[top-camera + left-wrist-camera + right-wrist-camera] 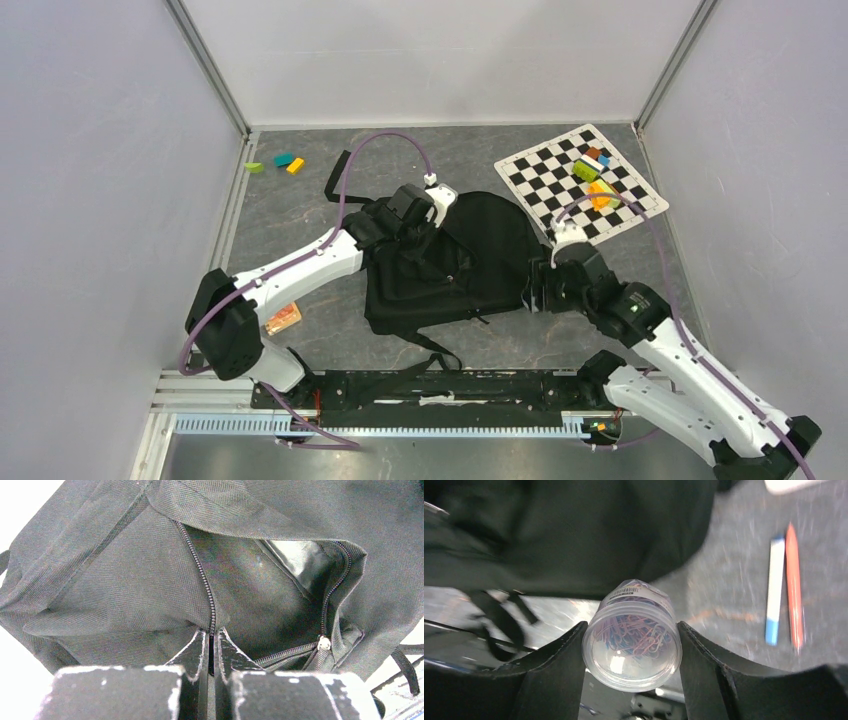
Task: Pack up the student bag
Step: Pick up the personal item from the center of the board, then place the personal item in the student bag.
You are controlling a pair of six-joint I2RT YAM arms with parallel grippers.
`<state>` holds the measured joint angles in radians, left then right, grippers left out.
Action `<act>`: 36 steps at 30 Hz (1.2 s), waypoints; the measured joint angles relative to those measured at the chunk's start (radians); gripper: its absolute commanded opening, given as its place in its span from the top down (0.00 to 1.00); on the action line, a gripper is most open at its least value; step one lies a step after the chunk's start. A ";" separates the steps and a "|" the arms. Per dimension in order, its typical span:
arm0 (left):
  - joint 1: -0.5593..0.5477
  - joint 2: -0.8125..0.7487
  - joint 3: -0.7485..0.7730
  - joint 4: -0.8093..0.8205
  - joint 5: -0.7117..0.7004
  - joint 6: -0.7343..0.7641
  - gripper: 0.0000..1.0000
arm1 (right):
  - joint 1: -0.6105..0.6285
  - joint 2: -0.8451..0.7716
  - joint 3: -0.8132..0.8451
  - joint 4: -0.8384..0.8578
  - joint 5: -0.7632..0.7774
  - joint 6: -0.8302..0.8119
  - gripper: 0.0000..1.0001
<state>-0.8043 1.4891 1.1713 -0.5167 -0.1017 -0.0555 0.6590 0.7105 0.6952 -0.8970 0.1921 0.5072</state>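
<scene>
The student bag (450, 265), a black fabric backpack, lies in the middle of the table with its straps trailing. My left gripper (410, 215) is at its upper left. In the left wrist view this gripper (211, 645) is shut on the bag's (125, 580) zipper edge, and the main opening gapes beyond it, with the silver zipper pull (324, 643) at the right. My right gripper (535, 290) is at the bag's right edge. In the right wrist view both jaws press a clear tub of coloured paper clips (631, 650), with the bag (574, 535) just beyond.
A black-and-white checkered mat (560, 185) at the back right carries small coloured blocks (590, 170). More blocks (275, 162) lie at the back left. An orange item (283, 318) sits by the left arm. A blue-and-white pen (774, 590) and an orange pen (795, 585) lie on the table.
</scene>
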 measured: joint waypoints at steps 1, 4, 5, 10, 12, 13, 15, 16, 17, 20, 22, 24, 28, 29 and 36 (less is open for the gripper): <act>0.000 -0.001 0.000 0.000 0.000 0.000 0.98 | 0.000 0.008 0.040 0.023 -0.005 -0.012 0.51; 0.000 -0.008 0.000 0.000 0.004 0.000 0.98 | 0.000 0.034 0.118 0.138 -0.034 -0.048 0.51; 0.000 -0.011 0.000 0.000 0.005 0.000 0.98 | 0.000 0.044 0.131 0.186 -0.043 -0.059 0.51; 0.000 -0.028 -0.001 0.000 0.006 0.000 0.98 | 0.000 0.159 0.141 0.443 -0.128 -0.089 0.53; 0.000 -0.034 -0.002 0.000 0.007 0.000 0.98 | 0.000 0.239 0.141 0.543 -0.169 -0.094 0.53; 0.000 -0.038 -0.004 0.001 0.008 0.000 0.98 | 0.000 0.272 0.141 0.580 -0.186 -0.094 0.54; 0.000 -0.045 -0.008 0.003 0.012 0.000 0.98 | 0.002 0.325 0.140 0.650 -0.215 -0.094 0.54; 0.000 -0.047 -0.010 0.003 0.017 0.000 0.98 | 0.005 0.344 0.140 0.678 -0.224 -0.093 0.55; 0.000 -0.050 -0.011 0.004 0.021 0.000 0.98 | 0.010 0.366 0.139 0.720 -0.235 -0.090 0.54; 0.000 -0.052 -0.013 0.005 0.028 0.000 0.98 | 0.045 0.412 0.127 0.819 -0.243 -0.085 0.54; 0.000 -0.052 -0.013 0.005 0.030 0.000 0.98 | 0.074 0.447 0.124 0.862 -0.240 -0.085 0.55; 0.000 -0.052 -0.013 0.008 0.031 0.000 0.98 | 0.093 0.481 0.118 0.898 -0.232 -0.082 0.55; 0.000 -0.055 -0.014 0.010 0.029 0.000 0.98 | 0.103 0.508 0.052 0.957 -0.182 -0.065 0.55; 0.000 -0.056 -0.014 0.010 0.028 0.000 0.98 | 0.102 0.512 0.039 0.965 -0.177 -0.058 0.55; 0.000 -0.063 -0.016 0.010 0.026 0.000 0.98 | 0.134 0.568 -0.003 1.047 -0.169 0.006 0.55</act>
<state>-0.8043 1.4261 1.1557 -0.5068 -0.0757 -0.0551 0.7929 1.2785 0.6926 0.1497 0.0227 0.5133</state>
